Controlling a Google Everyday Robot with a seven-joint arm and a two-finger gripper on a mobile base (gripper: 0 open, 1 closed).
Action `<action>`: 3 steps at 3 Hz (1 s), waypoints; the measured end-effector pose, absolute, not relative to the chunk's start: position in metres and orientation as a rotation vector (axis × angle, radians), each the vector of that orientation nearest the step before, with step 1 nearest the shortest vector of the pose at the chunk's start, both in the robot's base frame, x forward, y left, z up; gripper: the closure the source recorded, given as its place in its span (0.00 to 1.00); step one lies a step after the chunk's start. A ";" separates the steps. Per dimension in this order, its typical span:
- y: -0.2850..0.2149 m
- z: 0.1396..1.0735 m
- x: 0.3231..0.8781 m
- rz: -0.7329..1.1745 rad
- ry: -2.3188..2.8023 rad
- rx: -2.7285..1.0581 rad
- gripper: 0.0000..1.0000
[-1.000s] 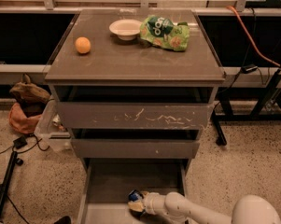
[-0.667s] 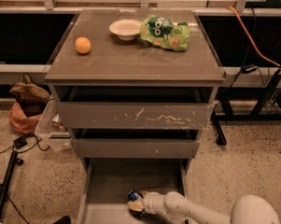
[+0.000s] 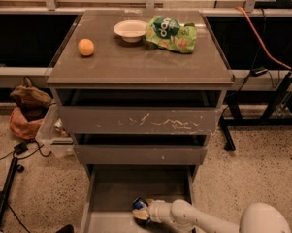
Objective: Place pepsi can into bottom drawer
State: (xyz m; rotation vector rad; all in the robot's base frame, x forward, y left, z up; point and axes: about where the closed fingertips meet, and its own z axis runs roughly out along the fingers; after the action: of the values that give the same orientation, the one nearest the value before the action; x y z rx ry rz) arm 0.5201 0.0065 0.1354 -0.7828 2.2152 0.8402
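The pepsi can [image 3: 140, 205], dark blue with a silver end, is low inside the open bottom drawer [image 3: 114, 191], the lowest of three grey-brown drawers. My gripper [image 3: 141, 211] is at the end of the white arm that reaches in from the lower right, and it is around the can just above the drawer floor. The can hides most of the fingertips.
On the cabinet top lie an orange [image 3: 86, 47], a white bowl [image 3: 130, 30] and a green chip bag [image 3: 171, 33]. The top drawer front [image 3: 138, 121] has white scratches. A brown bag [image 3: 28, 108] and cables lie on the floor at left.
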 end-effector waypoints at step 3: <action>0.007 0.135 0.520 0.840 2.215 -0.783 0.00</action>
State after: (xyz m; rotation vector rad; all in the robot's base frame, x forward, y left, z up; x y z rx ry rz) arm 0.5201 0.0066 0.1354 -0.7829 2.2151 0.8404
